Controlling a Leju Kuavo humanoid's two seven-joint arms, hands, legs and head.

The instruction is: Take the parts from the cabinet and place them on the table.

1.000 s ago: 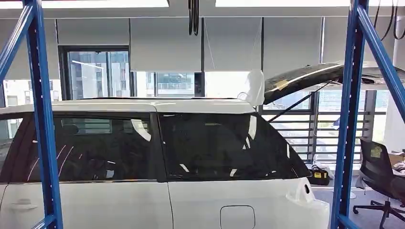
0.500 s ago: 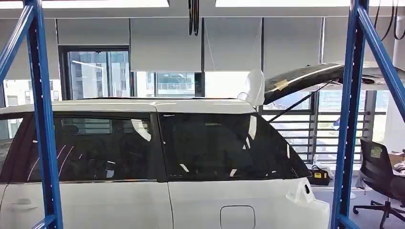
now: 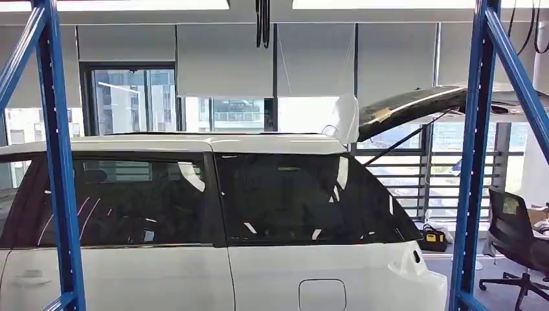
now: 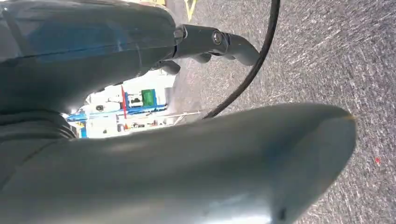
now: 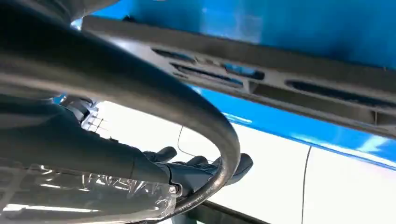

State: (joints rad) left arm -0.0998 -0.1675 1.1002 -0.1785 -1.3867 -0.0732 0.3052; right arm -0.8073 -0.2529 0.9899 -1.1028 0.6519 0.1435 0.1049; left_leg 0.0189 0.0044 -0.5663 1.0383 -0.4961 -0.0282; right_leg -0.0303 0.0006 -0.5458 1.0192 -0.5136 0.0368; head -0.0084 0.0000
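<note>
White car (image 3: 259, 214), hatchback type. Spans the head view from 9 to 4 o'clock, side-on behind the rack; its dark rear windows and fuel flap face the camera. Tailgate (image 3: 414, 103) propped up at 2 o'clock, likely left raised for access to the boot.

Blue rack uprights, pair. One at 9 o'clock (image 3: 59, 168), one at 3 o'clock (image 3: 471, 162), each with a diagonal brace running to the top corner. They frame the open bay between them; any reach forward has to stay inside these two edges.

Blue shelf beam (image 5: 299, 28) with a grey slotted rail under it. Seen close above the right hand, so headroom there looks tight.

Office chair (image 3: 515, 240), dark, at 4 o'clock beyond the right upright, on open grey floor.

Left hand (image 4: 219, 44). Hangs over grey carpet, fingers loosely extended, grasping nothing; a black cable loops past it.

Right hand (image 5: 201, 168). Raised beside the white car panel, dark fingers apart and released, nothing in them; a black cable crosses in front.

Parts and table: not located; judged that no part has been picked yet.
</note>
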